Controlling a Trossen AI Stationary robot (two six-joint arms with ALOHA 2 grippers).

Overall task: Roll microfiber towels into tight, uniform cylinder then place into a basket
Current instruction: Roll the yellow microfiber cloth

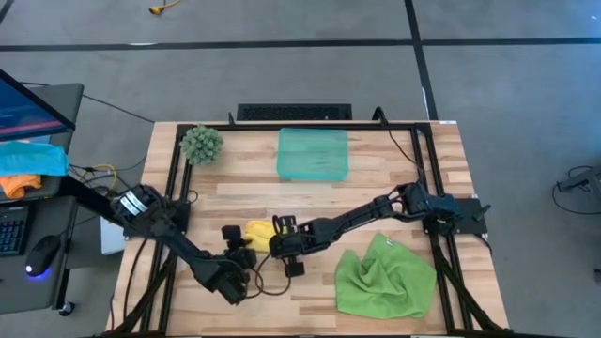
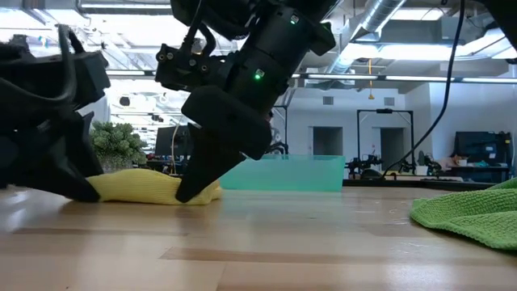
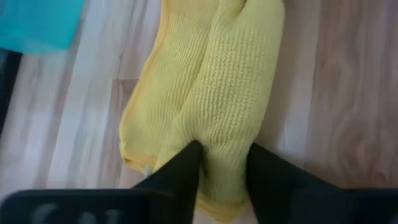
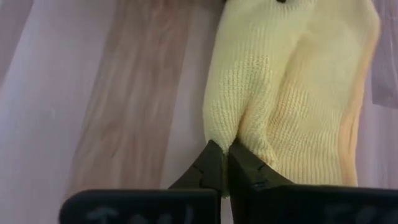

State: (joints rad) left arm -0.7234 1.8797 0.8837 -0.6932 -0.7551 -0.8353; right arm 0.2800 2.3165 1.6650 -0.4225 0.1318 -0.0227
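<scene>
From my overhead feed I note a fuzzy green ball (image 1: 201,143) on the wooden table (image 1: 394,183), near its far left corner. In the level view it shows as a leafy green clump (image 2: 118,144) far back. Off the table's left edge stands a side desk (image 1: 52,211) with a monitor (image 1: 33,105), a keyboard (image 1: 11,229) and a mouse (image 1: 42,253). A blue cloth (image 1: 33,158) lies there partly over an orange cloth (image 1: 19,184).
</scene>
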